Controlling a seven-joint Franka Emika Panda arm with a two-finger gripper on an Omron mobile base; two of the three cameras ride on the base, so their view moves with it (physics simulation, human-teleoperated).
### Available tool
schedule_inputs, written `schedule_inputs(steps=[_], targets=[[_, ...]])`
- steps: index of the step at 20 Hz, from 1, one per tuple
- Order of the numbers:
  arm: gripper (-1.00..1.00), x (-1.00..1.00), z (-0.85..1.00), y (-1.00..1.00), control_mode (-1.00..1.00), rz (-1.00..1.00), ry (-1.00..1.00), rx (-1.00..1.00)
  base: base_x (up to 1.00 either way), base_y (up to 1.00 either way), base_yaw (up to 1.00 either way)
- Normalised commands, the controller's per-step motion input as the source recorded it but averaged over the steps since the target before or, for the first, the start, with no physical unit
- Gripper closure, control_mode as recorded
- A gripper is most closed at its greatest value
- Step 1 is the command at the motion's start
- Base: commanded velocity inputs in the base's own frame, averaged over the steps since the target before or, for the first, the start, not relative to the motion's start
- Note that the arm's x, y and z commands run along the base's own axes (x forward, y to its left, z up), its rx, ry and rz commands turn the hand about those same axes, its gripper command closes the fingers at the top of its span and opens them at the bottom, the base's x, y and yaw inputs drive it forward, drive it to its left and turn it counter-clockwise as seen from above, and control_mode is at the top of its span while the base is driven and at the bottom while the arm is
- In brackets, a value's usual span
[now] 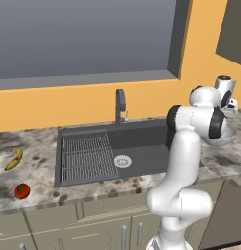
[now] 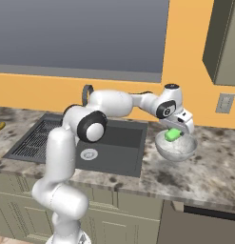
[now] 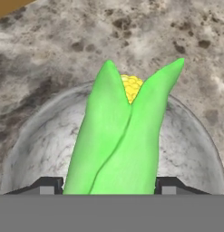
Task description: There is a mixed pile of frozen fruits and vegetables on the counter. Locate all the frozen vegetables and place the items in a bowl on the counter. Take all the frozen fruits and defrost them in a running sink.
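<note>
Over the bowl (image 2: 175,147) at the right end of the bench (image 2: 214,171), the hand (image 2: 178,127) hangs with its fingers closed on an ear of corn (image 2: 172,135). From the hand view the two dark fingertips (image 3: 50,185) stand on either side of the ear's base, pressed against its husk. The corn (image 3: 122,140) is wrapped in bright green leaves that part at the tip, where a small patch of yellow kernels shows between two pointed flaps. A seam runs down the husk where the leaves overlap.

Below it sits the bowl (image 3: 36,136), a round grey-white vessel with a pale, glossy inside; whatever part of its floor can be seen holds nothing else, though the corn hides much of it. Whether the ear's far tip touches the bowl is hard to tell.

Left of the bowl lies the dark sink (image 1: 141,146), with a ribbed drying rack (image 1: 88,156) in its left half, a round drain (image 1: 122,161) near the middle and a faucet (image 1: 120,105) at its far edge. Farther left on the speckled stone bench rest a banana (image 1: 13,159) and, nearer, a tomato (image 1: 22,191), well apart from the sink.
</note>
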Motion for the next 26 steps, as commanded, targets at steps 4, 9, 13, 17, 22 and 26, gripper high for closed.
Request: schedule_inputs(steps=[4,9,13,17,22,26], targets=[[1.0,0.1,-0.17,-0.12,-1.0,0.0,0.0,0.0,0.0,0.0,0.0],[1.0,0.09,-0.16,-0.09,-1.0,0.0,0.0,0.0,0.0,0.0,0.0],[1.0,0.08,-0.15,-0.07,-1.0,0.0,0.0,0.0,0.0,0.0,0.0],[1.0,0.07,-0.15,-0.04,-1.0,0.0,0.0,0.0,0.0,0.0,0.0],[1.0,0.04,-0.1,-0.05,-1.0,0.0,0.0,0.0,0.0,0.0,0.0],[1.0,-0.09,-0.01,0.0,-1.0,0.0,-0.02,0.0,0.0,0.0,0.0]])
